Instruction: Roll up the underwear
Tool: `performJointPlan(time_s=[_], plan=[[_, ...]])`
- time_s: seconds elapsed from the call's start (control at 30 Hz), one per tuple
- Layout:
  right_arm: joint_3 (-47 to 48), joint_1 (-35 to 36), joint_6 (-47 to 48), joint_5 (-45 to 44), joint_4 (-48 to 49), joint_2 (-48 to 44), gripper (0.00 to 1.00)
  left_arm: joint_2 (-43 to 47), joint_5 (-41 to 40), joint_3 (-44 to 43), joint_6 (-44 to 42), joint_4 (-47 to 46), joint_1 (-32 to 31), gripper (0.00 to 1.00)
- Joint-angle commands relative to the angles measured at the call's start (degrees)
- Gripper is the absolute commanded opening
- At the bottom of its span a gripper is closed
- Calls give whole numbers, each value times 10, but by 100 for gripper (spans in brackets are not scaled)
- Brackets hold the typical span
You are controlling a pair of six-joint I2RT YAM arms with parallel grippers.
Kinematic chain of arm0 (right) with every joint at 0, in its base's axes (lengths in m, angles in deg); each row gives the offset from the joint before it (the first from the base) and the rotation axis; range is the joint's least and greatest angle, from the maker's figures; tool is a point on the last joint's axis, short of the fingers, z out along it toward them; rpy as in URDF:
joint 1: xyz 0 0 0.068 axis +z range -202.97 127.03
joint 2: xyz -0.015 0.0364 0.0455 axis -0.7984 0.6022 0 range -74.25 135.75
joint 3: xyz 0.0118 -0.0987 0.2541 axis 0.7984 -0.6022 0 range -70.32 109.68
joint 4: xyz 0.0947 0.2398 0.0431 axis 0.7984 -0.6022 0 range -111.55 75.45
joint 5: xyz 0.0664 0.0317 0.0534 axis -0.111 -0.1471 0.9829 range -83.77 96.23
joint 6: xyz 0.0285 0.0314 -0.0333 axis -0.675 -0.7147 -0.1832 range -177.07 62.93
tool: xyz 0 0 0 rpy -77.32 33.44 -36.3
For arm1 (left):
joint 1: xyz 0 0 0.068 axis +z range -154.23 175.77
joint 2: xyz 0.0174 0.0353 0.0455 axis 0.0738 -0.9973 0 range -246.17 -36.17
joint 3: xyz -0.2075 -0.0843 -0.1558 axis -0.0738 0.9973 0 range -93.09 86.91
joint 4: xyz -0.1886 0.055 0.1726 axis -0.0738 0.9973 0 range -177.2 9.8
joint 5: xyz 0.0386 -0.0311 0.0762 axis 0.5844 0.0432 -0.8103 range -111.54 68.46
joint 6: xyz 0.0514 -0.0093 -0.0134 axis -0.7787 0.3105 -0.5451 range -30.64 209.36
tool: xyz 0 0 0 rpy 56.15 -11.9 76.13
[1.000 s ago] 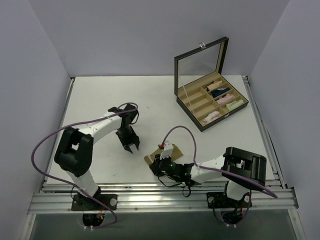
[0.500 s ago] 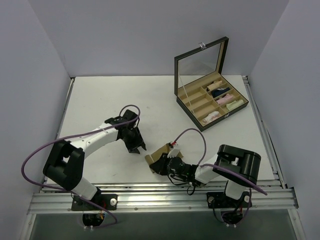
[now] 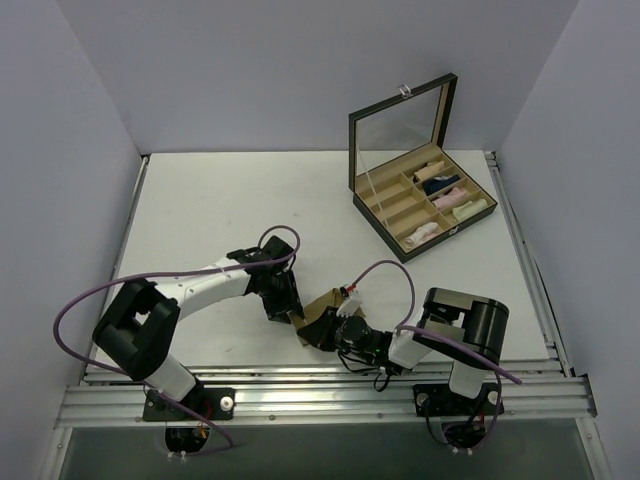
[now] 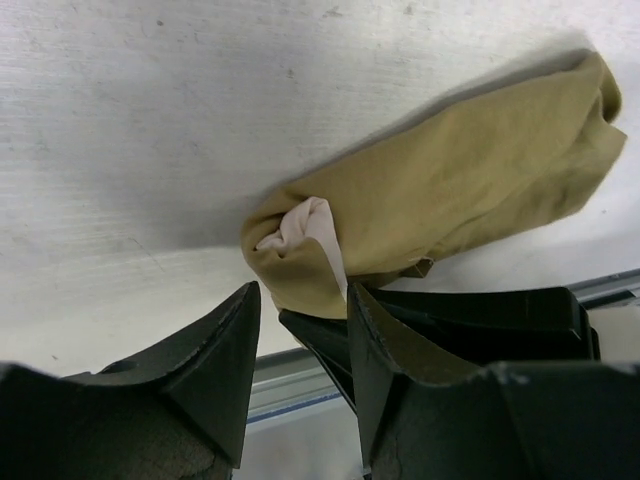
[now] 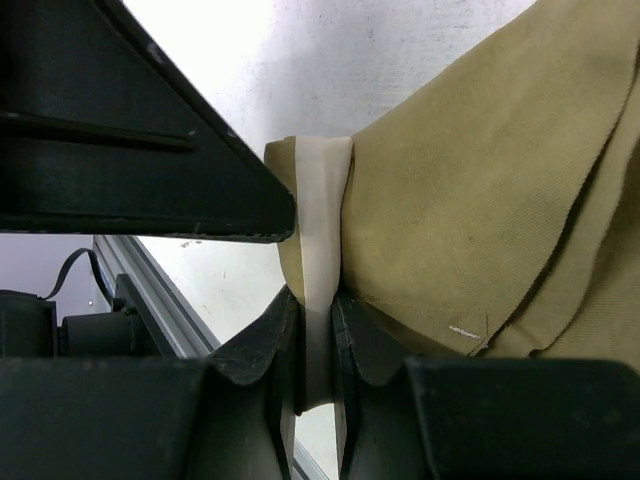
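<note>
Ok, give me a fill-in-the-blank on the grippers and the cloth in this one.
The right gripper is ___ on the pale band of the tan underwear. The left gripper, close beside that cloth, is ___. The tan underwear lies ___ the box, near the arms.
Missing words: shut; open; outside.

Tan underwear (image 4: 450, 190), pale cream band (image 5: 322, 220), white table (image 3: 200, 200), black box (image 3: 351, 150)

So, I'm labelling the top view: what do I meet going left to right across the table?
left hand → tan underwear → open divided box. The right hand overlaps the underwear, so it is left out.
</note>
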Motion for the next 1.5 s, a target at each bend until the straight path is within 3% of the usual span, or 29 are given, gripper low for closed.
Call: performJointPlan(time_s=[0.0,0.23,0.3,0.33,0.37,0.4,0.5,0.53,0.6,0.8,1.03,1.47], plan=[[-25,3,10,14,-132,41,0,-14,-30,-6,-3,-3,-3,48],[-25,3,13,13,-139,35,0,-68,-46,-9,0,-9,-10,48],[-22,4,14,18,-142,34,1,-81,-48,-12,1,-12,-13,44],[-19,3,17,25,-148,34,7,-94,-52,-17,3,-9,-17,40],[-17,4,26,29,-160,23,13,-100,-50,-24,2,-8,-19,29],[3,6,34,28,-190,10,21,-112,-46,-28,1,-3,-21,23],[61,29,70,-29,-403,-67,30,-131,-51,-46,-5,25,-30,11],[108,36,84,-68,-501,-101,32,-133,-56,-50,-5,33,-32,10],[152,54,122,-100,-606,-124,38,-140,-55,-59,-8,40,-32,7],[289,85,181,-197,-759,-120,43,-166,-62,-92,-15,77,-34,4],[404,137,197,-273,-862,-40,44,-171,-72,-105,-19,92,-43,2],[448,154,241,-305,-860,41,44,-176,-75,-107,-17,112,-45,2]])
